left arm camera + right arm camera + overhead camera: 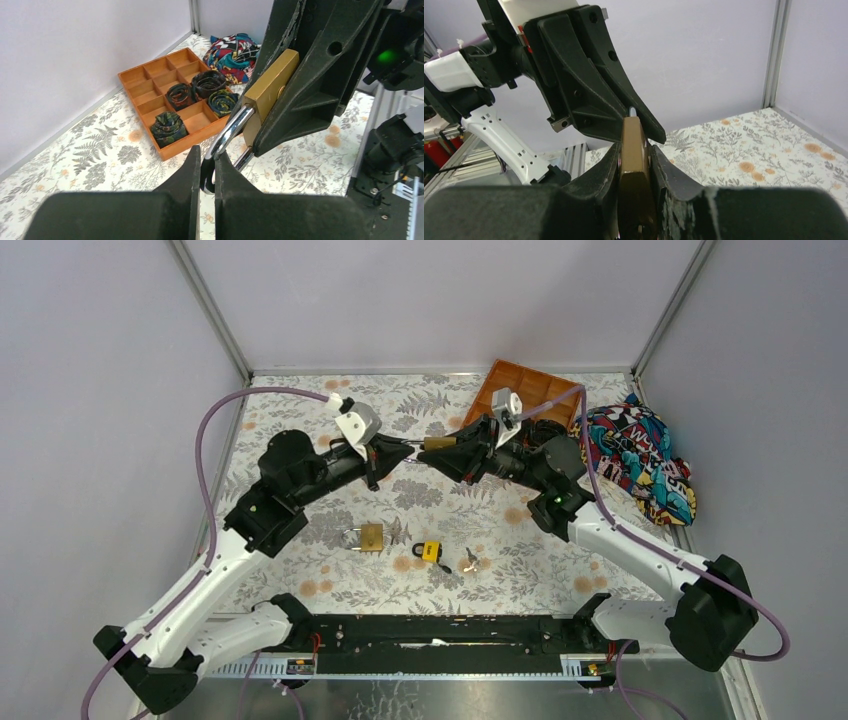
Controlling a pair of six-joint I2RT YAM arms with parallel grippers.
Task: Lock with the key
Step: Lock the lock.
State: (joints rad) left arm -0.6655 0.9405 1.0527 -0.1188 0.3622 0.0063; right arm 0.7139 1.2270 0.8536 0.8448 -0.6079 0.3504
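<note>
Right pincer (634, 150) is pressed onto the flat sides of a rectangular brass padlock (272, 82), holding it raised above the floral-patterned surface (560, 560), toward its far edge. Left pincer (207, 165) meets it there, pinching the padlock's curved steel shackle (231, 131). Small loose metal keys (470, 560) lie toward the near edge, ungrasped. Likely trouble: opposed pulls from the two arms could twist the padlock out of the right grip, or the smooth shackle could slip free before seating.

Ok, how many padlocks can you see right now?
3. One brass padlock is held in the right gripper, a second brass one lies on the table, and a yellow one just right of it. Others may be hidden.
</note>
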